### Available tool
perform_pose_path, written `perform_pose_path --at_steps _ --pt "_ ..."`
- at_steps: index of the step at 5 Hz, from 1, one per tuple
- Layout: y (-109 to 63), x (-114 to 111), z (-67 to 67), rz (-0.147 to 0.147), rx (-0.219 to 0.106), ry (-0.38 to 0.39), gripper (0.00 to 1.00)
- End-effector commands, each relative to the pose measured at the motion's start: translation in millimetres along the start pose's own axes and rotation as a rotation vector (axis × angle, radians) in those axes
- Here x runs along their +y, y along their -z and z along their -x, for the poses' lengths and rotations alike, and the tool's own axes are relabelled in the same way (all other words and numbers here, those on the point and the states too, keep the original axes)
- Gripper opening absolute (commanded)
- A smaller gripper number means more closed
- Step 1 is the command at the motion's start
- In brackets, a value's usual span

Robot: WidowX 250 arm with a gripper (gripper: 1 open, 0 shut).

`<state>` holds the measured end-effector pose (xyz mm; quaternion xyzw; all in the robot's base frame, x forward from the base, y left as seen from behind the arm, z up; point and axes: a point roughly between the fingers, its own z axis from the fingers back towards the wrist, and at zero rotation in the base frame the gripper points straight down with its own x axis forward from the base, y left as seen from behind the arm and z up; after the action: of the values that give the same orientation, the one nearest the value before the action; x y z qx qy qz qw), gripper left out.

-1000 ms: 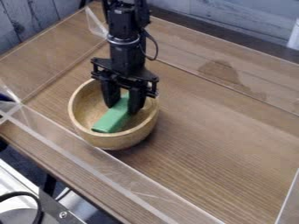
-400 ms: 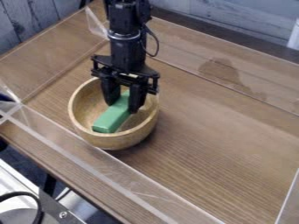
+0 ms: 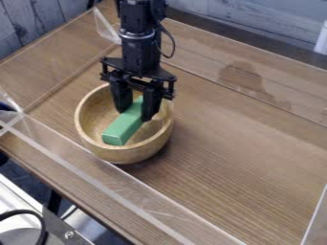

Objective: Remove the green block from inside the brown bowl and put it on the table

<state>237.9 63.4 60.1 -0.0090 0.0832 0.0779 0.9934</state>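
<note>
The brown bowl sits on the table left of centre. Inside it the green block leans tilted, with its lower end near the bowl's front and its upper end raised toward the back. My gripper reaches straight down into the bowl. Its dark fingers stand on either side of the block's upper end and are shut on it. The fingers hide the block's top end.
Low clear acrylic walls run along the table's edges, the front one close in front of the bowl's near side. A faint dark stain marks the wood to the right. Bare tabletop stretches right of the bowl.
The gripper has risen slightly inside the bowl, and the block's upper end has come up a little with it. The bowl has not moved.
</note>
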Motion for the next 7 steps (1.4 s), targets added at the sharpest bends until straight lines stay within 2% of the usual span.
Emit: perform_pose_path --at_steps 1,3,7 --pt "-22.3 -2.2 -10.6 -0.002 -0.068 0.003 0.0" --pt "-29.7 -4.7 -13.3 0.011 -0.072 -0.005 0.0" --pt "-31.8 -6.8 -15.2 0.021 -0.071 -0.019 0.0"
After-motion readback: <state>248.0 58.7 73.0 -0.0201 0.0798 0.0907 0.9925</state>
